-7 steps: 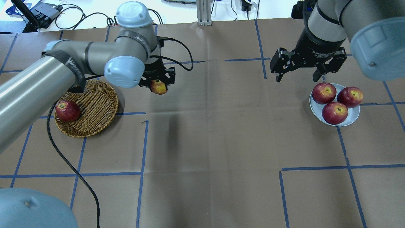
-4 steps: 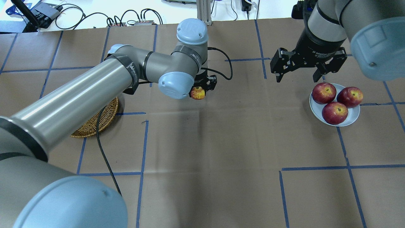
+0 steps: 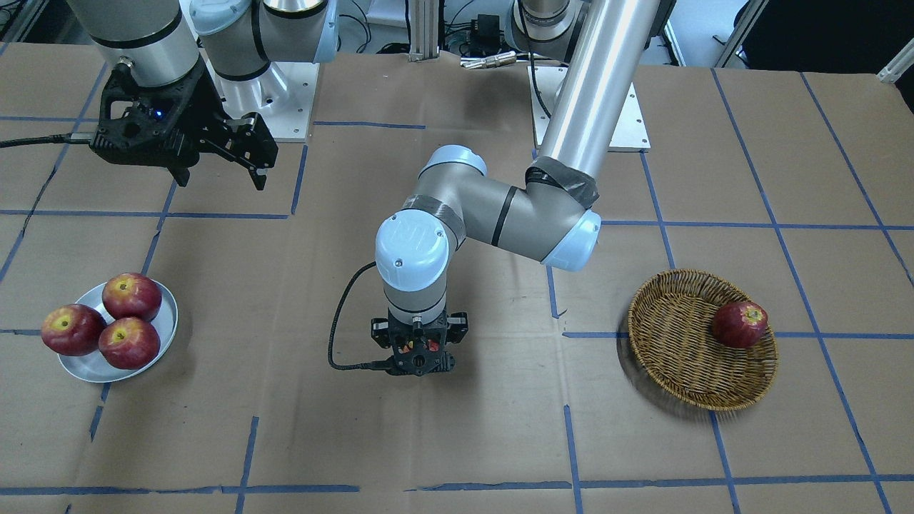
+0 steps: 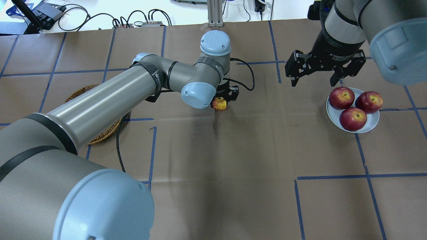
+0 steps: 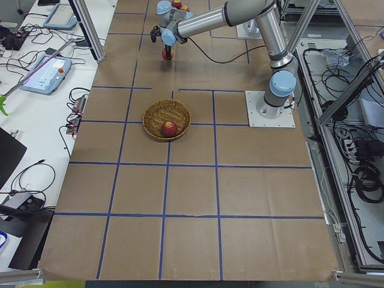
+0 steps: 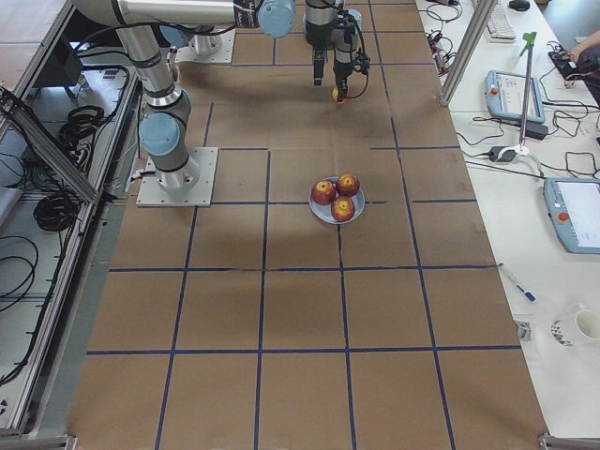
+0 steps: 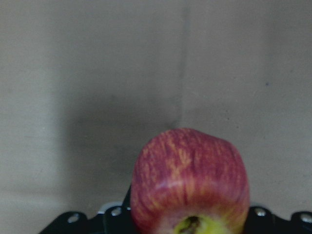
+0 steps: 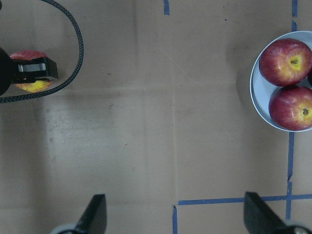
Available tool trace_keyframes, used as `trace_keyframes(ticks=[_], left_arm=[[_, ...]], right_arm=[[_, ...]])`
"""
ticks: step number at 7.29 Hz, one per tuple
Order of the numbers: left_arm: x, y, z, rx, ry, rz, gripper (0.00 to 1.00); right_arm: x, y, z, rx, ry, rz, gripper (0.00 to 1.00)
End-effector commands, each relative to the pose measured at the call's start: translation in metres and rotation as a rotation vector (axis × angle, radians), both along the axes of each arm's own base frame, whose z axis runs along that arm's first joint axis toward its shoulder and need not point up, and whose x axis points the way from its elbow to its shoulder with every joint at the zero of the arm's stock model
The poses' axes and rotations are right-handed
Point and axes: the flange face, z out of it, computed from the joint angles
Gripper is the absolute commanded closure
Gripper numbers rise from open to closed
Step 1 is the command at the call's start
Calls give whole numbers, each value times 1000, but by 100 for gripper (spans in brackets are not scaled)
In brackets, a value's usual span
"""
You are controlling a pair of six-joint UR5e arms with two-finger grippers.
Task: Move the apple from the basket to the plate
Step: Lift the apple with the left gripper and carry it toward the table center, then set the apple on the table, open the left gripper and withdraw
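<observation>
My left gripper [image 4: 223, 101] is shut on the apple [image 4: 220, 104], a streaky pinkish-red one with a yellow stem end, and holds it low over the middle of the table. The apple shows at the bottom middle of the left wrist view [image 7: 190, 180] and shows at the left of the right wrist view [image 8: 29, 87]. The wicker basket [image 3: 678, 357] lies well to the robot's left, partly hidden under my left arm in the overhead view [image 4: 100, 136]. The metal plate [image 4: 373, 125] is at the right. My right gripper [image 4: 313, 83] is open and empty, above the table just behind the plate.
Three dark red apples [image 4: 353, 118] fill most of the plate. One dark red apple [image 3: 740, 323] lies in the basket. My left gripper's black cable [image 3: 343, 314] hangs beside the wrist. Blue tape lines cross the brown paper table cover.
My left arm has swung right with the apple, from beside the basket to the table's middle. The right arm has not moved.
</observation>
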Motion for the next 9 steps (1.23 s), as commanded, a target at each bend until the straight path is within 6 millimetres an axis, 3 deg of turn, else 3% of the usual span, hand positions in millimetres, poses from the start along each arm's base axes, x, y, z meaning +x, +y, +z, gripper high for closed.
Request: trace_keyframes(ticks=[1, 2, 3, 4, 6, 7, 9], left_arm=[[-1, -1, -5, -2, 7, 0, 43], [-2, 3, 2, -7, 8, -4, 36], [-2, 4, 0, -3, 3, -4, 8], [-2, 5, 0, 4, -2, -6, 1], [-1, 9, 11, 6, -2, -6, 1], [3, 16, 43, -30, 12, -4, 1], [32, 39, 127, -36, 2, -65, 1]], right_arm=[[0, 0, 0, -1, 0, 1, 0], [0, 0, 0, -1, 0, -1, 0], [0, 0, 0, -1, 1, 1, 0], [0, 0, 0, -1, 0, 1, 0], [0, 0, 0, -1, 0, 1, 0], [0, 0, 0, -1, 0, 1, 0], [0, -1, -1, 1, 0, 1, 0]])
